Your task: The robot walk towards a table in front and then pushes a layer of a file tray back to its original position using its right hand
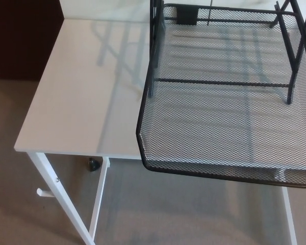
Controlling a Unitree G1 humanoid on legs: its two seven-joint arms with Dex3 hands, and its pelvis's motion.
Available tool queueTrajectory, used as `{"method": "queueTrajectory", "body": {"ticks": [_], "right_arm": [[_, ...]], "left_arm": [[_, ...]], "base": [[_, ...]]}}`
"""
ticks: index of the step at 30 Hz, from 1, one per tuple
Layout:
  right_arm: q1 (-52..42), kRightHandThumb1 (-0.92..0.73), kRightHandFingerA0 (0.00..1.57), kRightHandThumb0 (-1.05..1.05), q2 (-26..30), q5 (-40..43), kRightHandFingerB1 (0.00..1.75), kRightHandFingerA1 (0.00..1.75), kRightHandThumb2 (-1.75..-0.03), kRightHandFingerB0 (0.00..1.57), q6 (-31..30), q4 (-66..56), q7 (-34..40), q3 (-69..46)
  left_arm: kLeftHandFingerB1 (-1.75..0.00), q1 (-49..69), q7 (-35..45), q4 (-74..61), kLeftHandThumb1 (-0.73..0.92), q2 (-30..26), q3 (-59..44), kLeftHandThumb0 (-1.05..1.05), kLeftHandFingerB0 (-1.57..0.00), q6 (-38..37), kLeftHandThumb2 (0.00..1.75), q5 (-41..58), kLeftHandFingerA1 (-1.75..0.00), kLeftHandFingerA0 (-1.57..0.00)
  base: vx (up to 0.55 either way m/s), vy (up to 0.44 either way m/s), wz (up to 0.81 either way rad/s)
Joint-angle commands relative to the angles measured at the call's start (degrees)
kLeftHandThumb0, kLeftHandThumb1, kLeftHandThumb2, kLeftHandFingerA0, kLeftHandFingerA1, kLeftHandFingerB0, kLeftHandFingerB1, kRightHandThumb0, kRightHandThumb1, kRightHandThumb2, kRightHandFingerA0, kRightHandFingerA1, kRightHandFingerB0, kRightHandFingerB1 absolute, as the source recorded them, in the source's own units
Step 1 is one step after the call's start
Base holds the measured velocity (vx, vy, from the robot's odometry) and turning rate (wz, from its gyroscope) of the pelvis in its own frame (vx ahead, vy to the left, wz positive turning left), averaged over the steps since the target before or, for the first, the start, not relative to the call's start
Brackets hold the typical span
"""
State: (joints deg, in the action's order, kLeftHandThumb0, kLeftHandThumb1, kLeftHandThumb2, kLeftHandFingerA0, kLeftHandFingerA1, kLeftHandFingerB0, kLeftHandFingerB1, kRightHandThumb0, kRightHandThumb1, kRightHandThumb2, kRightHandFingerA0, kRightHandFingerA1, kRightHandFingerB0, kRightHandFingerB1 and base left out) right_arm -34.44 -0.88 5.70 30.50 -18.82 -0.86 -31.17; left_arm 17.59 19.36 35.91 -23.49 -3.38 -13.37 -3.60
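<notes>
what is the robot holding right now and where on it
Nothing that can be seen: neither hand is in view. The black mesh tray layer juts out past the white table's front edge, untouched.

White table (76, 102) carries black mesh file tray (229, 132), layer overhanging front edge.

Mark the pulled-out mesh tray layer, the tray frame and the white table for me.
mesh tray layer (219, 173): head view, front rim of the black mesh layer.
tray frame (153, 51): head view, left black upright.
white table (76, 92): head view, bare tabletop.
</notes>
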Motion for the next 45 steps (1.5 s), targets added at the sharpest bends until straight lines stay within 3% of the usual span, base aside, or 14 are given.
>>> {"method": "queueTrajectory", "body": {"ticks": [1,2,3,4,11,13,15,18,20,30,41,42,43,45], "right_arm": [[7.8,-0.49,0.00,-0.53,-1.9,-14.0,0.30,0.29,-0.89,0.00,19.2,-0.1,8.4,-6.4],[9.2,-0.49,0.00,-0.53,-2.5,-17.0,0.30,0.29,-0.89,0.00,22.1,-0.9,9.1,-7.0],[9.6,-0.70,0.00,-0.53,-2.9,-18.9,0.27,0.33,-0.61,0.01,23.9,-1.4,9.1,-7.4],[9.4,-0.42,0.01,-0.59,-3.1,-21.1,0.24,0.33,-0.84,0.00,27.6,-2.1,7.3,-6.6],[7.0,-0.37,0.05,-0.65,-4.4,-25.2,0.17,0.43,-0.78,0.03,33.6,-1.3,0.6,5.3],[6.4,-0.41,0.01,-0.67,-4.8,-29.6,0.19,0.44,-0.82,0.00,31.6,-2.4,0.3,7.8],[7.1,-0.45,0.09,-0.74,-3.2,-33.0,0.13,0.12,-0.83,0.09,31.1,-2.9,-0.2,9.0],[6.9,-0.45,0.02,-0.68,-1.0,-36.2,0.20,0.20,-0.87,0.03,28.8,-4.1,-1.5,10.9],[7.9,-0.50,0.00,-0.83,0.8,-38.6,0.02,0.04,-0.85,0.00,24.1,-6.7,-4.4,14.8],[9.2,-0.42,0.00,-0.70,1.2,-41.2,0.04,0.04,-0.76,0.00,13.9,-11.0,-7.0,22.7],[13.1,-0.39,0.00,-0.59,1.2,-50.1,0.18,0.07,-0.74,0.00,8.5,-12.2,-6.1,27.4],[13.6,-0.38,0.00,-0.55,1.3,-50.7,0.19,0.03,-0.56,0.00,8.1,-11.8,-5.8,27.9],[13.8,-0.40,0.00,-0.59,1.4,-51.2,0.18,0.07,-0.75,0.00,7.7,-11.5,-5.7,28.1],[14.2,-0.41,0.00,-0.62,1.7,-52.5,0.14,0.02,-0.74,0.00,6.7,-11.5,-5.7,28.7]], "left_arm": [[-0.44,-0.7,-0.2,0.4,0.45,-1.5,-0.4,-0.55,-0.35,-0.4,0.75,-0.2,-0.49,-0.48],[-0.44,-0.8,-0.1,0.2,0.45,-1.6,-0.3,-0.55,-0.35,-0.3,0.75,-0.2,-0.49,-0.48],[-0.44,-0.8,0.0,0.2,0.45,-1.6,-0.3,-0.55,-0.35,-0.4,0.76,-0.2,-0.49,-0.48],[-0.44,-0.8,0.0,0.1,0.45,-1.7,-0.2,-0.57,-0.35,-0.3,0.76,-0.3,-0.50,-0.49],[-0.44,0.1,0.0,-2.2,0.46,-1.8,0.2,-0.55,-0.35,0.8,0.76,-0.7,-0.49,-0.48],[-0.44,-0.9,-0.1,-1.1,0.45,-1.7,0.2,-0.55,-0.36,0.2,0.76,-0.7,-0.50,-0.49],[-0.44,-1.0,0.1,-1.2,0.45,-1.7,0.1,-0.55,-0.35,0.4,0.76,-0.4,-0.49,-0.48],[-0.44,-1.0,0.3,-1.4,0.45,-1.8,0.1,-0.56,-0.35,0.6,0.76,-0.3,-0.49,-0.48],[-0.44,-1.2,0.3,-1.1,0.46,-2.1,0.4,-0.56,-0.35,0.7,0.76,-0.8,-0.49,-0.47],[-0.44,-1.4,0.5,-1.9,0.46,-2.3,0.5,-0.56,-0.35,0.7,0.76,-0.9,-0.49,-0.45],[-0.34,-1.5,-0.7,-2.9,0.55,-3.1,1.8,-0.51,-0.40,0.7,0.57,-3.1,-0.38,-0.52],[-0.33,-1.3,-0.4,-3.8,0.53,-3.2,1.8,-0.51,-0.39,1.5,0.57,-3.0,-0.37,-0.51],[-0.33,-1.2,-0.6,-4.1,0.53,-3.2,2.0,-0.52,-0.40,1.7,0.57,-3.3,-0.38,-0.51],[-0.34,-1.3,-0.9,-4.5,0.55,-3.4,2.3,-0.51,-0.40,2.0,0.57,-3.6,-0.37,-0.51]], "base": [[0.00,0.000,0.00],[0.00,0.000,0.00],[0.00,0.000,0.00],[0.00,0.000,0.00],[0.00,0.000,0.00],[0.00,0.000,0.00],[0.00,0.000,0.00],[0.00,0.000,0.00],[0.00,0.000,0.00],[0.00,0.000,0.00],[0.00,0.000,0.00],[0.00,0.000,0.00],[0.00,0.000,0.00],[0.00,0.000,0.00]]}}
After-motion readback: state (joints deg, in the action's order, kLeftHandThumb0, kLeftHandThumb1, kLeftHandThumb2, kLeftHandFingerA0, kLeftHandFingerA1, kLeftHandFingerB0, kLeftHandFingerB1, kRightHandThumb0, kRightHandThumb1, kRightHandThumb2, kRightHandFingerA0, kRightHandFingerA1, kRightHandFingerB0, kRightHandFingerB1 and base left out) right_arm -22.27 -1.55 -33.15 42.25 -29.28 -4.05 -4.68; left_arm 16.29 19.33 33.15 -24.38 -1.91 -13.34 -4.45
